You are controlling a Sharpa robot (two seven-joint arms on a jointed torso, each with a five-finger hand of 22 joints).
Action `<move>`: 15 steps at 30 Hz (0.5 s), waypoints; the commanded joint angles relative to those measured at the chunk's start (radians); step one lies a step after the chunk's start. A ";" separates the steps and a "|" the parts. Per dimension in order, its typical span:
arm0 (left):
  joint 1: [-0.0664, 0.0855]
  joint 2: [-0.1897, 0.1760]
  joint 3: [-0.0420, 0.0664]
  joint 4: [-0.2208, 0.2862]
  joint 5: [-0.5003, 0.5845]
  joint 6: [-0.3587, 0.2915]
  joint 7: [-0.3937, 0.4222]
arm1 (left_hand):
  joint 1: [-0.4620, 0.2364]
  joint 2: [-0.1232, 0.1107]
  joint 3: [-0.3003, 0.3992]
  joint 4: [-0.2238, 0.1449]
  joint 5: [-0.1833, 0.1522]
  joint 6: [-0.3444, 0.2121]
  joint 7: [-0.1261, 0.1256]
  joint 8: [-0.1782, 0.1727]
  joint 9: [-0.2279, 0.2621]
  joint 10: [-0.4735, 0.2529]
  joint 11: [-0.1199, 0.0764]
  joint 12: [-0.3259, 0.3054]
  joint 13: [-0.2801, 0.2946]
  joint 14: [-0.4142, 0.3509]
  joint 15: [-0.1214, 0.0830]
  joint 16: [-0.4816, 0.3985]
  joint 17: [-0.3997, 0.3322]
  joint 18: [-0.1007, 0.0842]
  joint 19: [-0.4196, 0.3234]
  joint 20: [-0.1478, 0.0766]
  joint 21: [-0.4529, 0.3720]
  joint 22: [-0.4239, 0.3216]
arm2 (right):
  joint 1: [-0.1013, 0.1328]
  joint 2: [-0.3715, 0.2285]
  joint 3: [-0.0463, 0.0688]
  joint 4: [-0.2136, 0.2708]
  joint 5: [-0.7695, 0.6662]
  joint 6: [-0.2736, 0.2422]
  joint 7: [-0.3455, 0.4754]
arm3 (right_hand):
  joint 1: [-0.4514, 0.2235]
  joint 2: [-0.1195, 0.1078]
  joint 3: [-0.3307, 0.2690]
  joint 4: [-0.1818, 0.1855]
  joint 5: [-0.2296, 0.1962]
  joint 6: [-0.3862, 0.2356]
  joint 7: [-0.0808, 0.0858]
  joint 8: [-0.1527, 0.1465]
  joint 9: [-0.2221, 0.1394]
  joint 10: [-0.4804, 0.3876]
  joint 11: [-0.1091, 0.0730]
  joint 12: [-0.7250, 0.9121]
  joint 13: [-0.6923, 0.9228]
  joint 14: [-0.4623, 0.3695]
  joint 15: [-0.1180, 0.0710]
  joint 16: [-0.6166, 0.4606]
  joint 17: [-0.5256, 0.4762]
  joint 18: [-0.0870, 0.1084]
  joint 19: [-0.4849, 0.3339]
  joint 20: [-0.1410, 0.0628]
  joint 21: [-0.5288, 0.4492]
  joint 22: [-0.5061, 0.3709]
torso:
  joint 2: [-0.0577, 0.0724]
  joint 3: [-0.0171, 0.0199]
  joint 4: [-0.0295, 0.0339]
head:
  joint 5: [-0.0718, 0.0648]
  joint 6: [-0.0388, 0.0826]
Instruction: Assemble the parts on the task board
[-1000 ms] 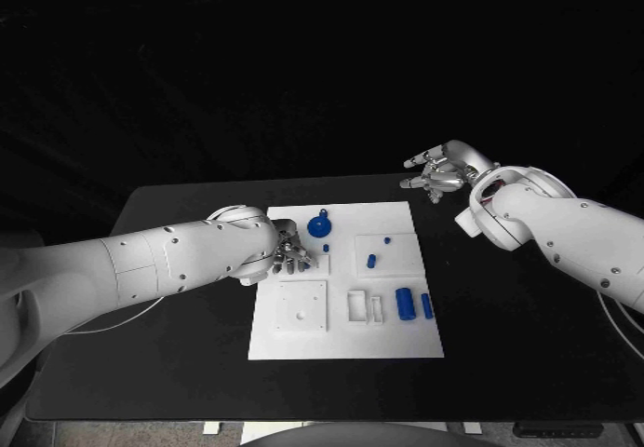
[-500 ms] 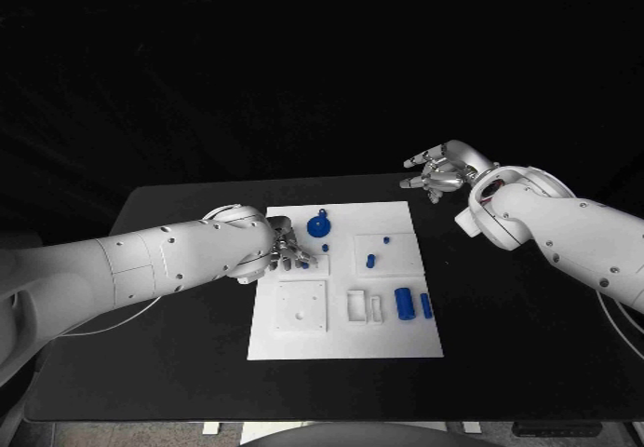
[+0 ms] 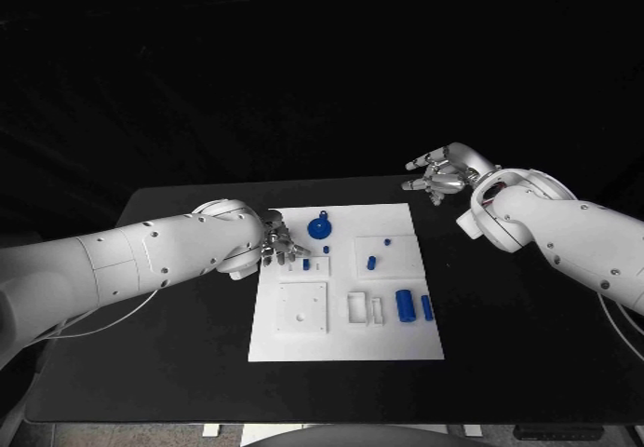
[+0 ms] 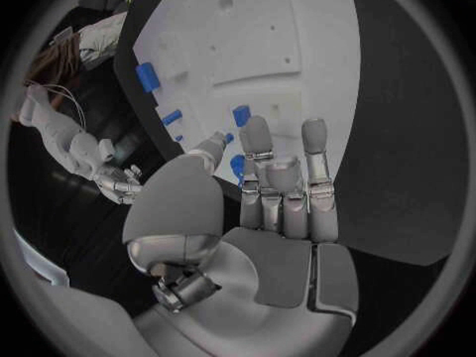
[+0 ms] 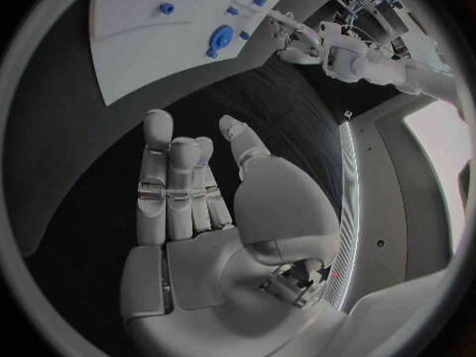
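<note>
White task board point(image 3: 342, 326) sits mid-frame; our left hand point(image 3: 282, 246) hovers spread at its upper-left parts, drawing away after setting a blue block in the slotted plate, while our right hand point(image 3: 439, 172) waits spread, upper right.

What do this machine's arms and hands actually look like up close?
Both arms are smooth, rounded white shells dotted with small dark screw holes. The left hand and right hand are silver metal, human-shaped, with grey padded fingertips and grey palm pads. A thin pale cable trails under the left arm.

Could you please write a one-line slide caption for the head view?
Left hand over the white board's edge; right hand open beyond it.
</note>
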 commanded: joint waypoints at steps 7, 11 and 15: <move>0.055 -0.013 0.027 -0.060 0.108 0.100 0.008 | -0.013 0.021 0.001 -0.045 0.014 -0.066 0.009 0.007 0.084 0.041 0.014 -0.064 0.028 -0.057 0.005 -0.003 -0.089 -0.015 -0.025 0.007 -0.025 0.018 | -0.001 0.002 0.001 -0.006 0.002 0.005 0.004 | -0.008 -0.001 -0.004 0.000 0.004 -0.006 0.001 -0.005 -0.001 -0.007 -0.001 -0.003 -0.001 -0.006 0.000 -0.004 -0.001 0.020 0.023 0.005 -0.004 0.015 | 0.002 0.0012 -0.0025 | 0.006 0.010; 0.071 -0.005 0.030 -0.109 0.117 0.117 0.012 | -0.023 0.023 0.003 -0.045 0.027 -0.084 0.009 0.009 0.154 0.039 0.015 -0.083 0.054 -0.071 0.006 0.020 -0.131 -0.015 -0.028 0.008 -0.027 0.018 | -0.001 0.003 0.001 -0.007 0.002 0.005 0.004 | -0.005 -0.001 -0.007 0.004 0.006 -0.007 0.001 -0.005 -0.001 -0.007 -0.001 -0.003 -0.002 -0.005 0.000 -0.004 -0.002 0.020 0.025 0.005 -0.004 0.015 | 0.004 0.0008 -0.0041 | 0.009 0.014; 0.078 0.015 0.032 -0.159 0.106 0.133 0.017 | -0.033 0.021 0.004 -0.034 0.031 -0.103 0.011 0.014 0.252 0.031 0.015 -0.087 0.075 -0.084 0.007 0.043 -0.167 -0.015 -0.033 0.009 -0.024 0.019 | -0.001 0.003 0.001 -0.007 0.002 0.005 0.004 | -0.005 -0.001 -0.007 0.004 0.006 -0.007 0.001 -0.005 -0.001 -0.007 -0.001 -0.003 -0.002 -0.005 0.000 -0.004 -0.002 0.020 0.025 0.005 -0.004 0.015 | 0.006 0.0006 -0.0060 | 0.010 0.015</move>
